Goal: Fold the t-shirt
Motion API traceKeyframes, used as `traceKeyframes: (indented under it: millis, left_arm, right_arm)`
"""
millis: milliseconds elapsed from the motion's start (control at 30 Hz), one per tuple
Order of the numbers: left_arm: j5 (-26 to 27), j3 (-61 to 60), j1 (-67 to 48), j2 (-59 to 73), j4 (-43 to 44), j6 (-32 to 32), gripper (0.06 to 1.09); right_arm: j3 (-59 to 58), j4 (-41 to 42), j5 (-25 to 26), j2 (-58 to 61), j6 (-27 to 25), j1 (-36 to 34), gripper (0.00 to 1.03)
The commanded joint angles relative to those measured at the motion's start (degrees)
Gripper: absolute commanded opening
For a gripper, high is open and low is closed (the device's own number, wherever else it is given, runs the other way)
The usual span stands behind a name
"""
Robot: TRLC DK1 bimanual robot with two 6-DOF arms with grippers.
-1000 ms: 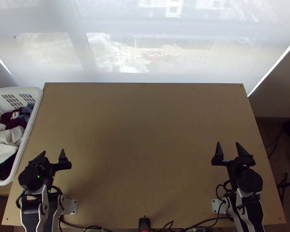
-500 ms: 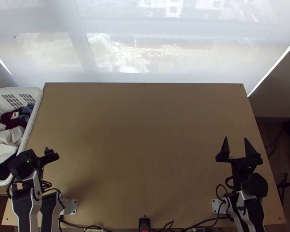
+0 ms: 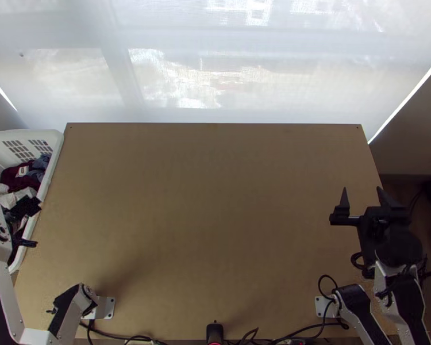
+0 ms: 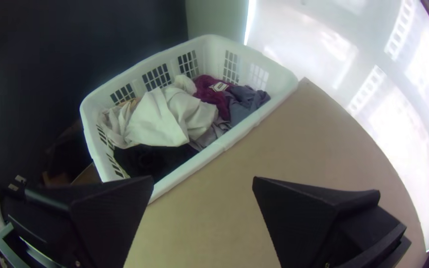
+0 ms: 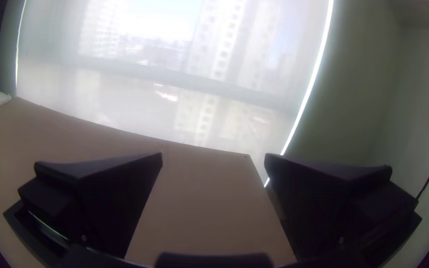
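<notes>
In the top view, my left gripper (image 3: 35,224) is at the near right part of the laundry basket (image 3: 56,150), its fingers apart. From the left wrist view, the left gripper (image 4: 203,179) is open and holds nothing. Bunched clothes lie in the basket: a white cloth (image 4: 167,116), a maroon cloth (image 4: 208,92) with a light patch, a blue-grey cloth (image 4: 246,101) and dark cloth (image 4: 154,160). Which of them is a t-shirt I cannot tell. My right gripper (image 3: 362,191) stands open over the table's right side; in the right wrist view, the right gripper (image 5: 213,157) has nothing between its fingers.
The bare wooden table (image 3: 210,201) spreads between the arms. A pale blind (image 3: 215,69) hangs behind its far edge. Cables (image 3: 273,336) and a small black device (image 3: 214,332) lie along the near edge.
The left gripper has moved left from the table to the basket and turned. The right gripper has shifted to the right and a little farther up the picture, still open.
</notes>
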Motion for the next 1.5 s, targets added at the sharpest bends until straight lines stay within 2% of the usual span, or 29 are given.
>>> traceKeyframes:
  millis: [0, 133, 267, 333, 667, 967, 1267, 1300, 1333, 1400, 1467]
  left_arm:
    - [-0.27, 11.68, 5.7, 10.48, -1.68, -2.33, 1.03]
    - [-0.09, 18.36, 7.81, 21.03, -1.86, 4.53, 1.03]
    - [-0.27, 24.08, 10.01, 32.19, -1.16, 4.0, 1.03]
    - [-0.27, 24.6, 11.85, 36.5, 2.53, 4.27, 1.03]
    - [-1.76, 26.36, 17.83, 59.17, 15.28, 6.2, 1.04]
    - [-3.43, 36.12, 16.86, 72.8, 18.09, 6.55, 1.03]
    - [-5.1, 47.1, 15.63, 81.76, 16.95, 6.99, 1.03]
    - [-5.1, 48.07, 15.63, 82.55, 15.72, 6.99, 0.99]
    - [-5.1, 49.04, 15.63, 83.43, 14.22, 6.82, 0.91]
    - [-5.1, 49.83, 15.63, 83.78, 12.82, 6.38, 0.71]
    - [-5.1, 49.92, 15.63, 83.43, 12.73, 6.29, 0.47]
  right_arm:
    - [22.92, -16.43, 1.22, 20.53, 6.26, 4.61, 0.97]
    - [33.9, -28.3, 1.04, 28.26, 6.26, 8.3, 0.98]
    - [35.84, -31.81, 0.25, 26.77, 3.45, 9.62, 0.98]
    - [36.63, -34.36, 0.25, 26.86, 2.83, 9.44, 0.98]
    - [32.23, -37.35, 0.34, 24.4, 0.11, 9.44, 0.98]
    - [32.15, -42.36, 0.25, 23.25, -0.68, 9.7, 0.98]
    - [31.09, -44.56, 0.34, 22.9, -0.95, 9.44, 0.98]
    - [30.92, -44.56, 0.34, 22.81, -1.12, 9.35, 0.98]
    - [30.56, -44.47, 0.34, 22.81, -1.3, 9.35, 0.98]
    - [29.6, -44.47, 0.34, 22.73, -1.83, 9.35, 0.98]
    - [28.45, -44.03, 0.42, 22.46, -2.09, 9.35, 0.98]
